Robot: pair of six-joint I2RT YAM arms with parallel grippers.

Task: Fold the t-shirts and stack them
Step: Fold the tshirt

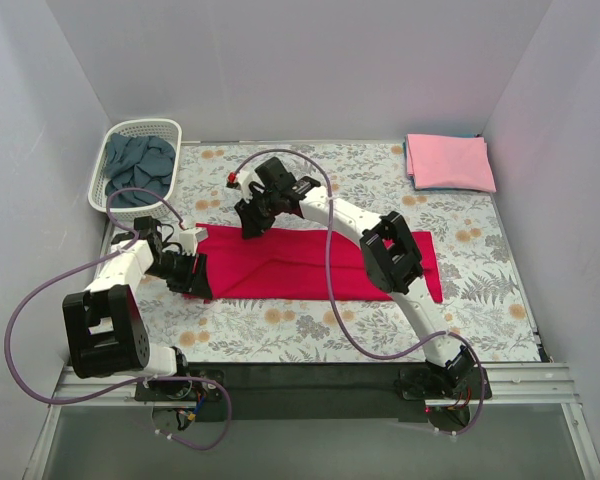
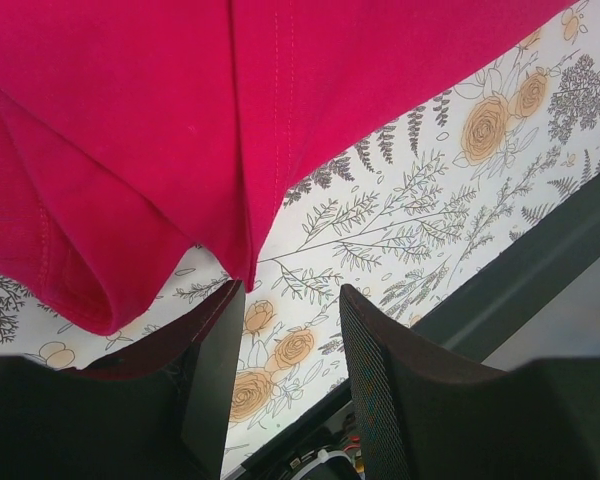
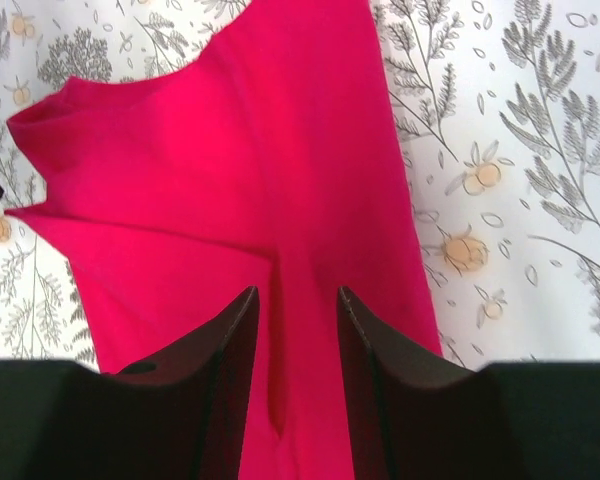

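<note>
Left gripper (image 2: 290, 300) of mine stands partly open, its two dark fingers apart with only the floral-patterned cloth (image 1: 280, 330) showing in the gap. One bright red t-shirt (image 1: 270, 270) lies spread flat on that cloth across the middle of the table. Its left end comes down to my left gripper, and a rolled hem and a pointed corner of it reach the tip of one finger. Whether cloth and finger touch there I cannot tell. No cloth sits between those fingers

Right gripper (image 3: 297, 300) of mine hangs farther out, over the far edge of the same red shirt near its left end. Its fingers are also partly apart, with red cloth filling the gap below them and a crease running along it. Neither finger is visibly closed on the cloth

Farther back are the other shirts. One dark slate-blue t-shirt (image 1: 140, 170) lies bunched inside the single white basket (image 1: 145, 125) at the far left corner. One light pink t-shirt (image 1: 450, 162) lies folded flat at the far right corner, well apart from both grippers
</note>
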